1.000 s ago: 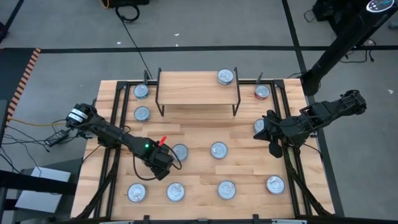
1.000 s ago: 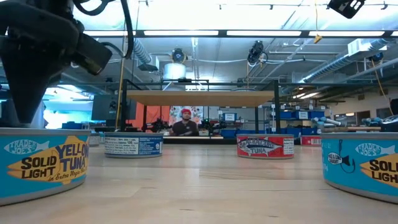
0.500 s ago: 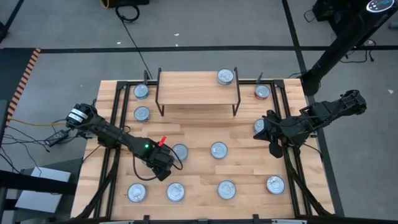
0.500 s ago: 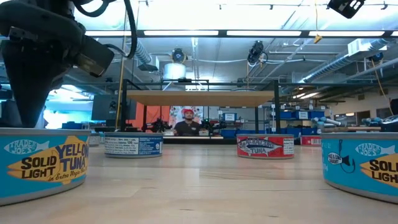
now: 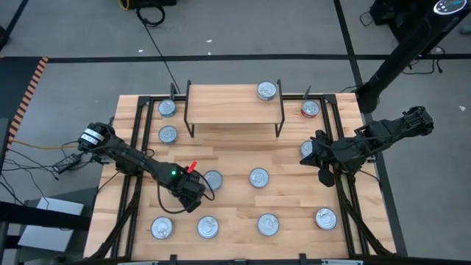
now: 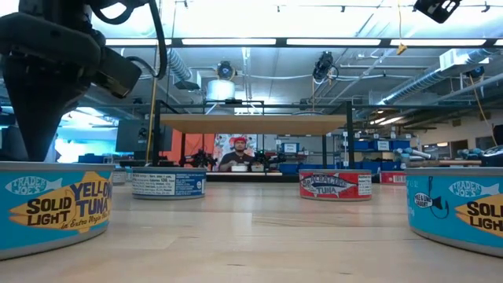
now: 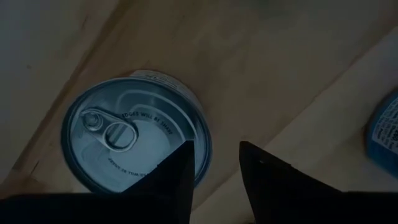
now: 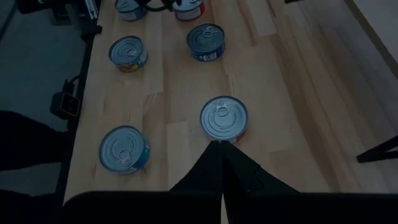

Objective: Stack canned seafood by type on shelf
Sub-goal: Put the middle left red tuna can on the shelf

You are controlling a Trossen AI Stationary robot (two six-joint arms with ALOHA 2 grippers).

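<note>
Several round tins of canned seafood with silver tops stand on the wooden table. One tin (image 5: pixel 267 90) stands on the shelf (image 5: pixel 234 103) at the far middle. My left gripper (image 5: pixel 197 191) points straight down beside a tin (image 5: pixel 213 179) left of the table's middle, and it is open. In the left wrist view one finger (image 7: pixel 177 177) stands over this tin's lid (image 7: pixel 134 134) and the other (image 7: pixel 267 180) outside its rim. My right gripper (image 5: pixel 324 173) hangs shut above the table's right side, touching nothing. A red-labelled tin (image 8: pixel 224 118) lies beyond it. My left gripper comes at the tin from above, its fingers on either side of the rim's near part (image 7: pixel 206 152). I cannot tell whether either finger touches the tin. In the low view a near tin (image 6: pixel 55 206) hides the fingertips.
More tins stand at the far left (image 5: pixel 168 108), the far right (image 5: pixel 310 109), the middle (image 5: pixel 258 177) and along the near edge (image 5: pixel 208 227). One tin (image 5: pixel 307 149) lies partly under the right arm. Black rails (image 5: pixel 132 147) run along both table sides. A person shows in the room beyond.
</note>
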